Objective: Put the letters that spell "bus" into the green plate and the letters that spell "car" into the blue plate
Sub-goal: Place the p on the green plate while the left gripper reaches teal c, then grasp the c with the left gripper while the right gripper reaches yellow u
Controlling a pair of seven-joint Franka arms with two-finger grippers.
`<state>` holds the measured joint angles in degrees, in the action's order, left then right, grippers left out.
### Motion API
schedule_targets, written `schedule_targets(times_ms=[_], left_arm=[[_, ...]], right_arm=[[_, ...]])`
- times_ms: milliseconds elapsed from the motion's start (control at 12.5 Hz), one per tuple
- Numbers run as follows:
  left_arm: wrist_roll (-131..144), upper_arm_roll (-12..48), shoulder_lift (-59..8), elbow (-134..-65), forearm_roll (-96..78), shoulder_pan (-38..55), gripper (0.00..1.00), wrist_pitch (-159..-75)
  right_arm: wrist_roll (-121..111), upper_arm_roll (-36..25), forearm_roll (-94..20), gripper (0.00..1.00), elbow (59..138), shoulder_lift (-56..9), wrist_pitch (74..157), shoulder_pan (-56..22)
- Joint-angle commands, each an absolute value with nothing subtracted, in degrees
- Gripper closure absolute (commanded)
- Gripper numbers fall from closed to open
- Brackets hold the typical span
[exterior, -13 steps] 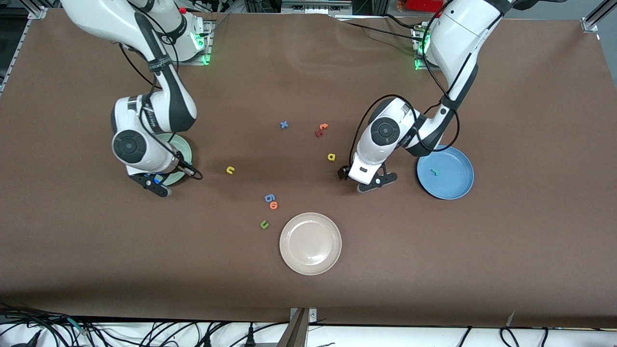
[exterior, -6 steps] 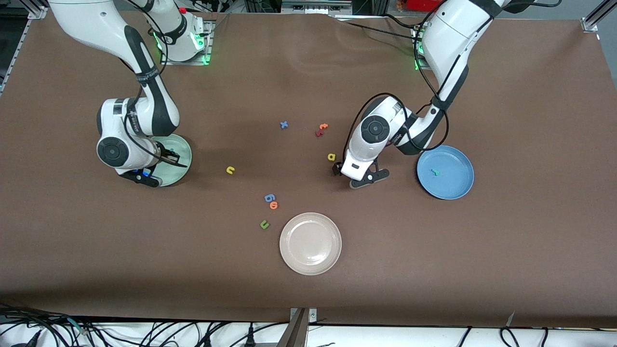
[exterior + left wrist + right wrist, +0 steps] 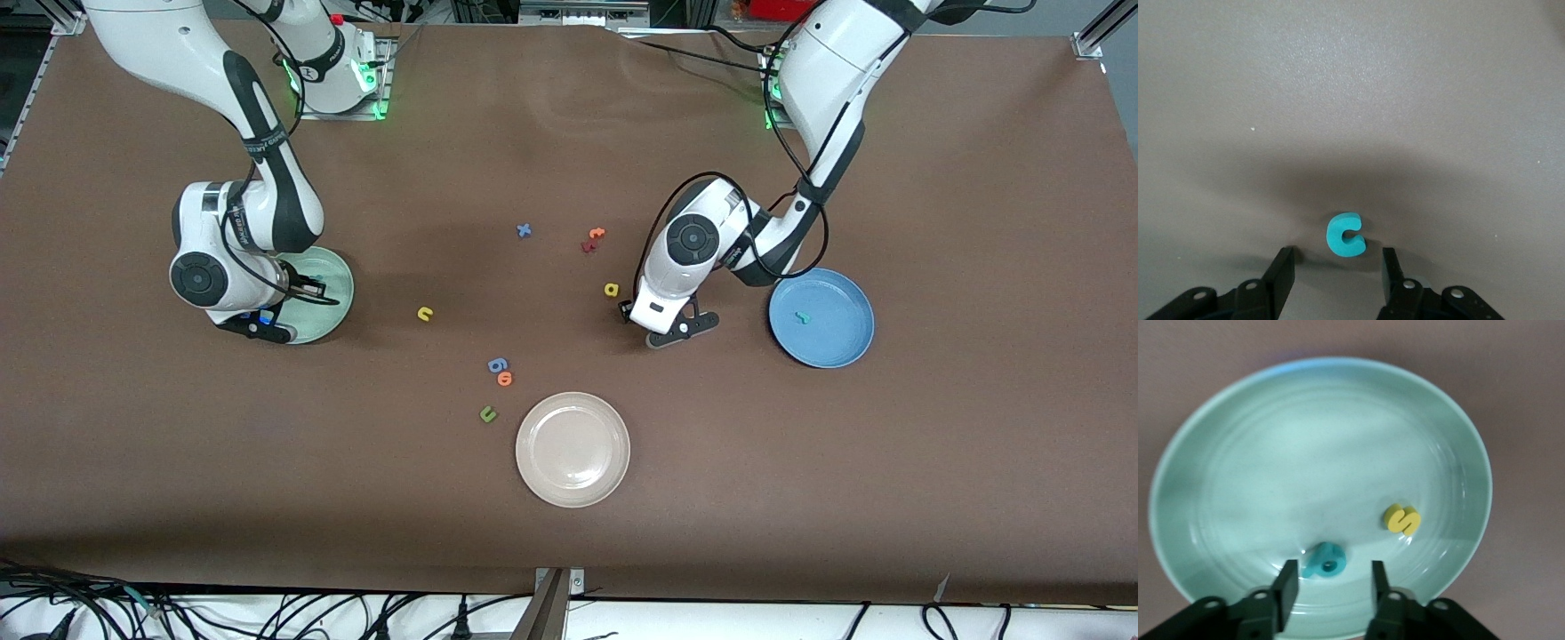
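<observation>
My right gripper (image 3: 1333, 565) (image 3: 307, 286) hangs open low over the green plate (image 3: 1238, 453) (image 3: 338, 276). A teal "b" (image 3: 1326, 561) lies loose on the plate just past the fingertips, and a yellow "s" (image 3: 1402, 519) lies beside it. My left gripper (image 3: 1337, 252) (image 3: 625, 311) is down at the table, open, its fingers on either side of a teal "c" (image 3: 1345, 234) without touching it. The yellow "a" (image 3: 611, 289) lies close by. A yellow "u" (image 3: 425, 313) lies mid-table. The blue plate (image 3: 836, 347) holds a teal "r" (image 3: 803, 316).
A cream-white plate (image 3: 573, 480) sits nearest the front camera. Near it lie a green "u" (image 3: 487, 413), an orange letter (image 3: 505, 379) and a blue "g" (image 3: 497, 364). A blue "x" (image 3: 524, 230), an orange "t" (image 3: 596, 234) and a dark red letter (image 3: 588, 246) lie farther back.
The right arm has drawn toward its own end of the table over the green plate and its gripper has opened. The left gripper has shifted toward the yellow "a".
</observation>
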<state>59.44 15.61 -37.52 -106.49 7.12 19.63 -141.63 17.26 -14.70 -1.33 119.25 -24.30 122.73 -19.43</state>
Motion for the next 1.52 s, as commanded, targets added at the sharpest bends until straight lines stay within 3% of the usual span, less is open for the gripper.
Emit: schedule_targets(times_ms=[0,239,638,1038,1437], left_arm=[[59.2,15.2,-38.4,-104.7,6.2,20.0,0.44,-140.4],[59.2,15.1,-38.4,-104.7,6.3,20.0,0.48,-140.4],[59.2,15.0,-39.4,-103.2,6.3,20.0,0.5,-140.4],[59.2,14.9,-39.7,-103.0,6.4,20.1,0.52,-140.4],[59.1,14.9,-39.7,-103.0,6.5,20.2,0.62,-140.4]], right_arm=[[17.9,-13.7,-2.1,0.0,116.2,-22.9,119.5,-20.1],[26.9,-8.7,-2.1,0.0,111.6,-22.5,116.5,-20.1],[33.8,-1.5,-1.9,0.01,111.7,-25.1,123.2,-21.1],[47.6,-1.2,-1.8,0.01,111.6,-28.7,130.3,-26.7],[48.5,-1.4,-1.8,0.06,111.9,-30.9,133.5,-26.9]])
